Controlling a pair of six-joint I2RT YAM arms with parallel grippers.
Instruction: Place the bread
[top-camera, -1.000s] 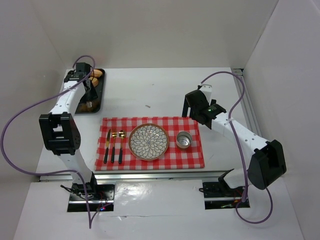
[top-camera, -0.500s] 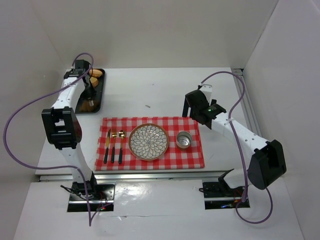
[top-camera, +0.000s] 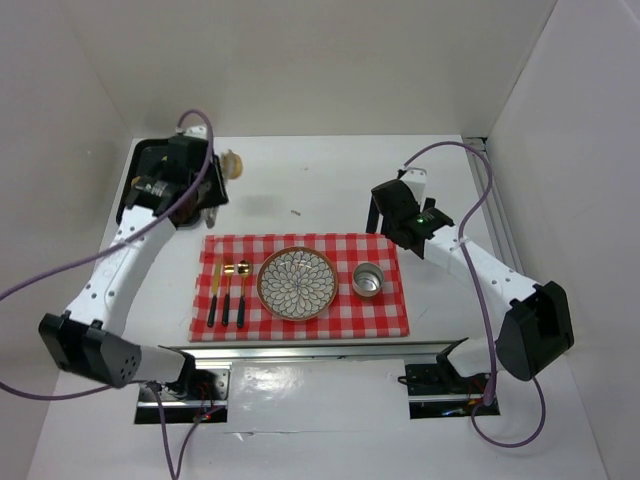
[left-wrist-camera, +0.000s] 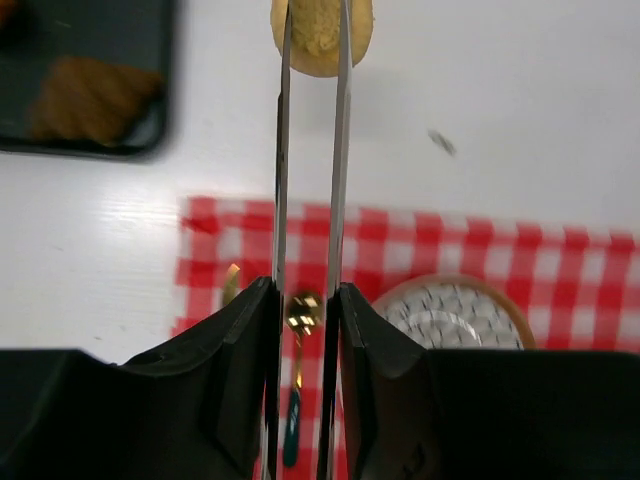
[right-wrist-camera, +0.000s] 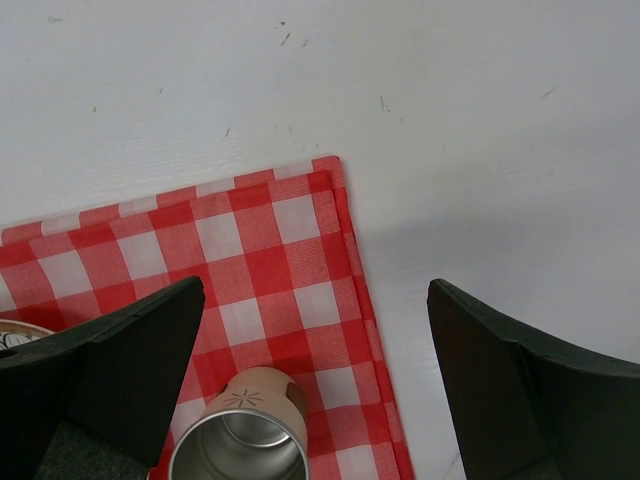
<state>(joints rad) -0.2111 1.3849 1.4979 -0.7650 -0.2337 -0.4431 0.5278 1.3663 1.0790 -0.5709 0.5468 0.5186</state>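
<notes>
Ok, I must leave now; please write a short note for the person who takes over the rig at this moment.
Left gripper: shut on the bread, held above the table beside the tray.
Right gripper: open, empty, above the cloth corner near the cup.
Done: bread is off the tray.
To do: set it down, probably on the empty plate, then release.
</notes>
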